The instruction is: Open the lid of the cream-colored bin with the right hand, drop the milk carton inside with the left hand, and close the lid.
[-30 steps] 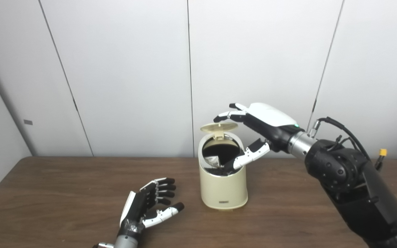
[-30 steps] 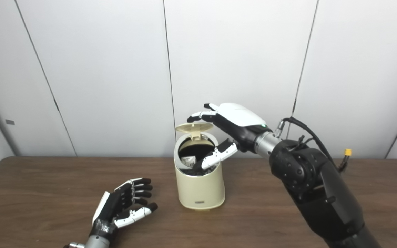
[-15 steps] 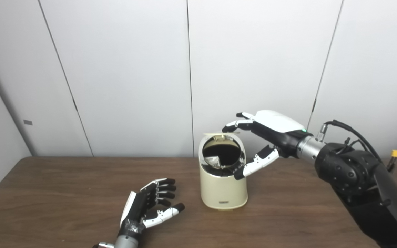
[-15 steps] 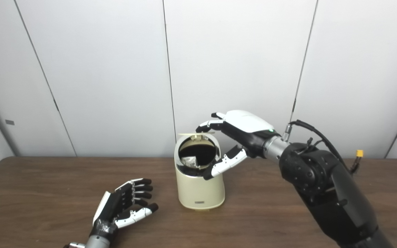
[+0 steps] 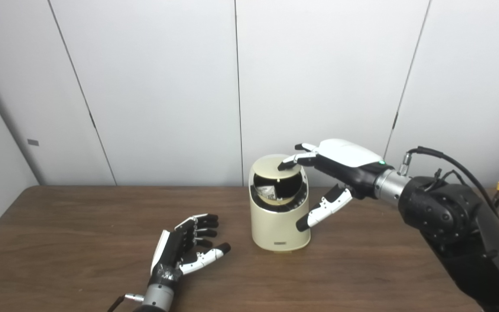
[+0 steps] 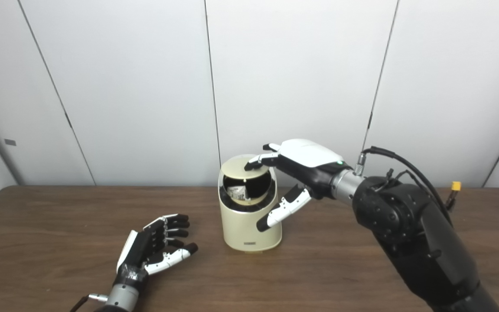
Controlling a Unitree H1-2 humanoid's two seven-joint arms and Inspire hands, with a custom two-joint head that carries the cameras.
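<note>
We see the bin standing upright on the table, near its middle. Our right hand reaches over it from the right, fingers apart, fingertips resting on the lid, thumb hanging beside the bin's right wall; it grips nothing. The lid is tilted partway down over the mouth, leaving a dark gap at the front. Through that gap we see the carton lying inside the bin, white with dark print. The bin is cream, rounded, with a slanted top ring. Our left hand lies on the table to the bin's left, well apart from it, palm facing the bin, fingers loosely curled and empty.
</note>
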